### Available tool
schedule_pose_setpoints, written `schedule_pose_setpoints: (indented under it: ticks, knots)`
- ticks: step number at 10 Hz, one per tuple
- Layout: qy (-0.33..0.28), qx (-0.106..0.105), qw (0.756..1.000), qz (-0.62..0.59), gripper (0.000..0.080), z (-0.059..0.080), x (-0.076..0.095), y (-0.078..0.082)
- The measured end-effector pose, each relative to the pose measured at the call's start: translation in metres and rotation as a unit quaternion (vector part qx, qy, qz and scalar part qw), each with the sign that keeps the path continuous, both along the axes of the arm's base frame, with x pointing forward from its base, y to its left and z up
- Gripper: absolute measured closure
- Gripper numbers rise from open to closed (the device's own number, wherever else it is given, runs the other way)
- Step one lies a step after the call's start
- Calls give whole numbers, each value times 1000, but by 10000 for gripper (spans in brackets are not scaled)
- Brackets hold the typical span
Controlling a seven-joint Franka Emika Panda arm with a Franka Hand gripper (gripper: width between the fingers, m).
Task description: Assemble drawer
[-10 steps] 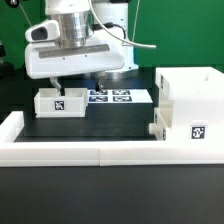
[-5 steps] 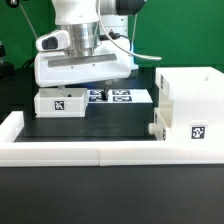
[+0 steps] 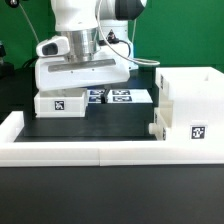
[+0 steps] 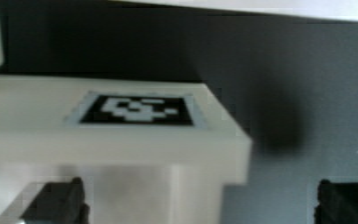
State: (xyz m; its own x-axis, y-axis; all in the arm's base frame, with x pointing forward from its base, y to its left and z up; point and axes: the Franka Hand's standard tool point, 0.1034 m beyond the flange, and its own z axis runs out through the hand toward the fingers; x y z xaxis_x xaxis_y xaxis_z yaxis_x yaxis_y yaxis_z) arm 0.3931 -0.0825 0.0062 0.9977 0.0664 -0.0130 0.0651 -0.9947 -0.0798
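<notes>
My gripper (image 4: 197, 203) hangs wide open over the small tray (image 3: 60, 103), holding nothing; the tray's inside is hidden. The box housing (image 3: 190, 105) stands at three o'clock, exterior view.

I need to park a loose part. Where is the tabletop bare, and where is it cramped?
Bare: the black tabletop between the tray, the front rail and the housing. Crowded: farther back, where the gripper hangs over the tray with open jaws, beside the marker board.
</notes>
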Motion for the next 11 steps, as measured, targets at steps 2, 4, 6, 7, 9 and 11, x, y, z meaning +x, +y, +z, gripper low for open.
schedule_pose_setpoints:
  ticks: [2,4,6,7,9,11]
  knots:
    - [-1,0,1000,1,151,0,1,1]
    - [-1,-1,1000,-7,150,0,1,1]
    - [-25,-13,999,-36,150,-1,-9,7]
    - [-21,-13,999,-37,151,-4,-16,13]
    - [-23,-14,999,-28,151,-3,-15,13]
    - [-25,-14,999,-20,151,-3,-15,10]
